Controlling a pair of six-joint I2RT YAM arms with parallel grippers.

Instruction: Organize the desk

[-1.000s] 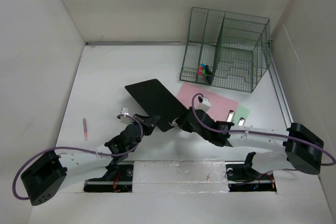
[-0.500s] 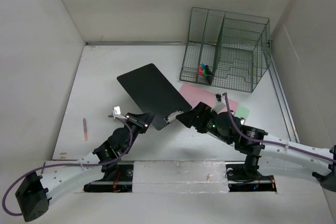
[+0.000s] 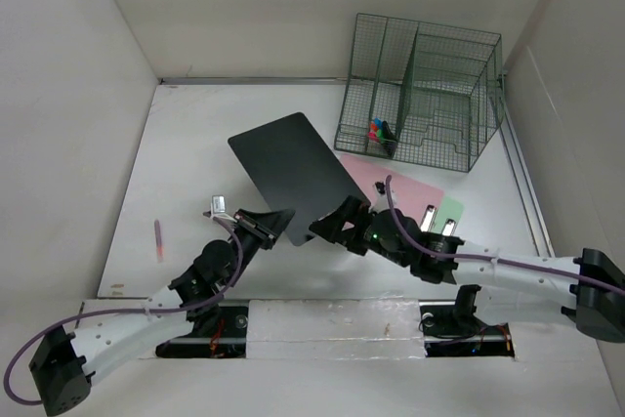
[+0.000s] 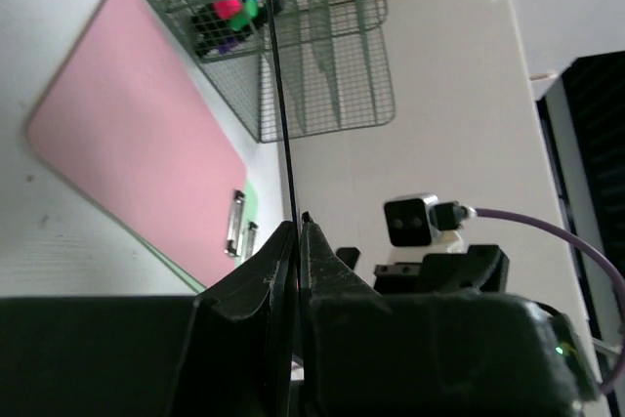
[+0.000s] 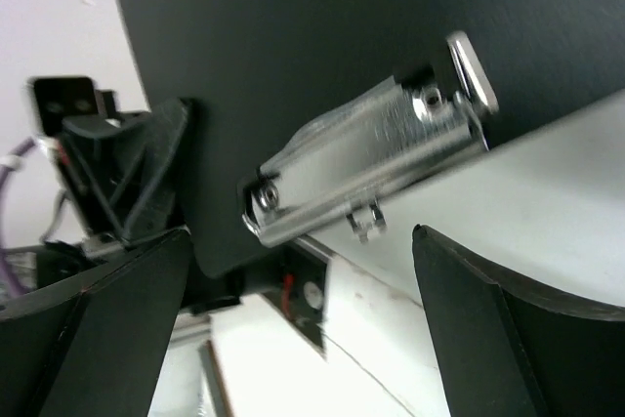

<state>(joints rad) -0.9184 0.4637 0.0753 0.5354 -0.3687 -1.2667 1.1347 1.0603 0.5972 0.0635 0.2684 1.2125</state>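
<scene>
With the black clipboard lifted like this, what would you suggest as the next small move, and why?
Probably close the right gripper on the metal clip. Its jaws stand wide open either side of the clip, while the left gripper, shut on the edge of the black clipboard, holds it alone. That should steady it on the way toward the wire-mesh rack.

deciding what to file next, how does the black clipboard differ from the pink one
Colour: the black clipboard is matte black, the pink clipboard pale pink.
Pose: the black one is held up tilted; the pink one lies flat on the desk.
Grip: the left end effector pinches the black one's edge; the pink one is not held.
Both have a silver clip at one end.
</scene>
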